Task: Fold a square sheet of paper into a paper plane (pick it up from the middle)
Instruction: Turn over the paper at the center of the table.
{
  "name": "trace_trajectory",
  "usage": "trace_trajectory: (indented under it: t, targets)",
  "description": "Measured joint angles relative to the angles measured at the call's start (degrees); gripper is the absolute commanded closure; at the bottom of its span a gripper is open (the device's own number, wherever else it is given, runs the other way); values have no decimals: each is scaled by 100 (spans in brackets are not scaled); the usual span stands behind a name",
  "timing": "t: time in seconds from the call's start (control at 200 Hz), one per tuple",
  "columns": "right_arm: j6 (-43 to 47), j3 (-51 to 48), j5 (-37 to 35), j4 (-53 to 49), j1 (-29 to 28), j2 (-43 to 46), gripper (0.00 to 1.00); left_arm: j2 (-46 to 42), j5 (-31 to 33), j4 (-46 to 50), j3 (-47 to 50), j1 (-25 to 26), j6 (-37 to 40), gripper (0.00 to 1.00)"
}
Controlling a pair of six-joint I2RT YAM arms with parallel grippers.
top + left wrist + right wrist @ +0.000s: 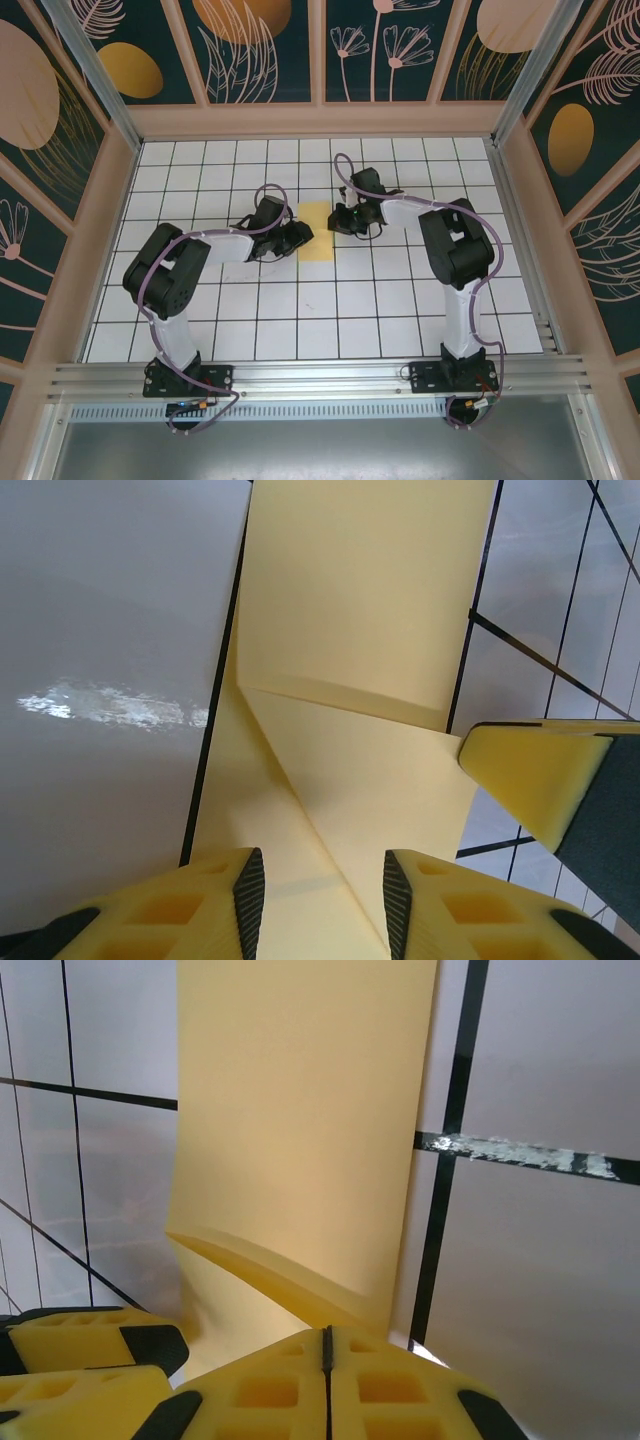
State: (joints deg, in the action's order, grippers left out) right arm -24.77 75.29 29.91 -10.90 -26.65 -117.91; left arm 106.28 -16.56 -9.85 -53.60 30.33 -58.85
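Where both arms meet at mid-table, left gripper (pixel 322 880): fingers (pixel 245 890) narrowly parted above a folded flap. Right gripper (pixel 326 1345): pads pressed together at the paper's edge; whether paper is pinched, unclear. Beyond, square sheet of paper (pixel 318 235): partly folded, lying on white grid table (pixel 300 310), between both grippers.
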Motion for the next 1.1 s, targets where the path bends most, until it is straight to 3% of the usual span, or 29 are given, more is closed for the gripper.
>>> trace_trajectory:
  t: [0.67,1.101]
  targets:
    - [-125,-42,15,37,118,-35,95,533,-256,-111,-592,0,28,64]
    - [-125,-83,13,42,162,-44,90,636,-286,-195,-719,-4,133,83]
